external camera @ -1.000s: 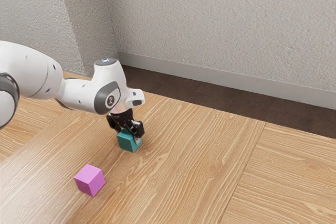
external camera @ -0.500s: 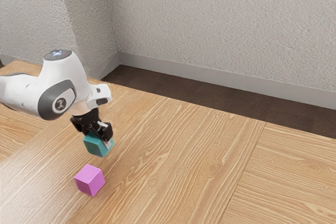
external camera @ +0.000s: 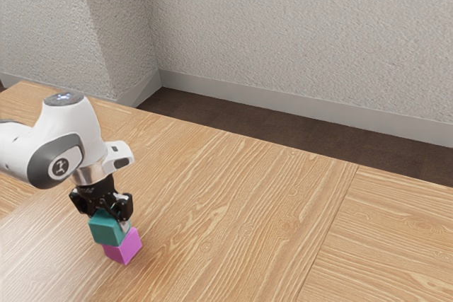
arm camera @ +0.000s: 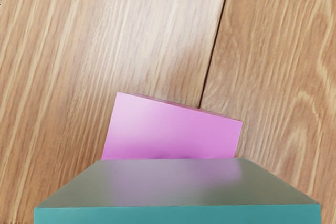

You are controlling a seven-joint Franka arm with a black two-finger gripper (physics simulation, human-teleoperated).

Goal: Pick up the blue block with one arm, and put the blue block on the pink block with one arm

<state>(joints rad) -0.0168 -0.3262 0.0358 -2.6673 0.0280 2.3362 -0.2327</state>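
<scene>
Grey textured walls (external camera: 283, 26), wooden table (external camera: 248, 196)

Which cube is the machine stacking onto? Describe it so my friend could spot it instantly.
On the wooden table, follow the white arm down to its black gripper, shut on the blue block. Just beneath sits the pink block: the lower cube, and the only pink thing there.

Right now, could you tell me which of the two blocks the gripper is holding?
The blue block, clamped in the gripper; the pink block rests on the table beneath it.
</scene>
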